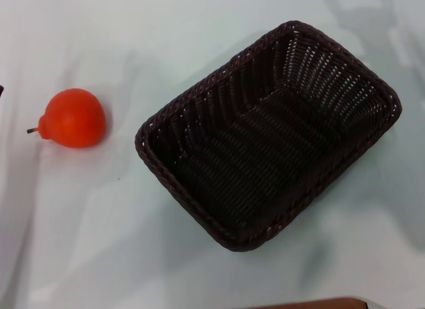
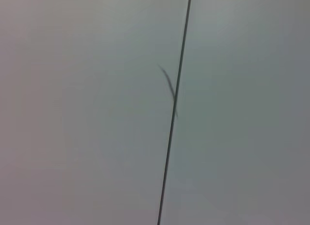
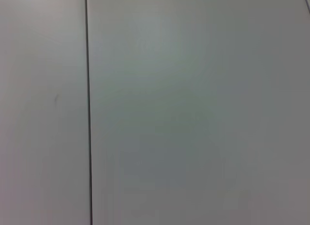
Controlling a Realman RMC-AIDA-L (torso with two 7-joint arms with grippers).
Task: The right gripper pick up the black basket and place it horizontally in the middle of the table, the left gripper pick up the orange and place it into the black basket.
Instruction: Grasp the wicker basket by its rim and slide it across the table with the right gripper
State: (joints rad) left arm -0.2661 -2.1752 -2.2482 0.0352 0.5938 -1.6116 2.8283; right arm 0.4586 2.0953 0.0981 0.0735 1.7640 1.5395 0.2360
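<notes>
Neither of my two grippers shows in any view, so I cannot tell whether the fingers of either one are spread or pressed together; both wrist cameras look only at a plain pale surface crossed by a thin dark seam (image 2: 173, 109), with nothing of the task in them. So I have to judge everything from the head view. There the black basket (image 1: 269, 133) sits on the white table (image 1: 80, 242), over toward my right side and about midway between the near and far edges. Its long axis runs on a slant: one short end points to the far right corner of the table and the other to the near left. It is empty and stands on its base with the opening up. The orange (image 1: 73, 118) lies well apart from it, close to the left edge, with its short stem pointing out toward that edge. The basket is the nearer thing for my right arm and the fruit for my left, which suits the split of the work. I judge that nothing has been started: the basket is off to the right and skewed, not lying crosswise in the middle. The coming move turns on that slant. My right gripper will need to come in from the right side, take the woven rim, and turn the basket as it carries it toward the centre.
</notes>
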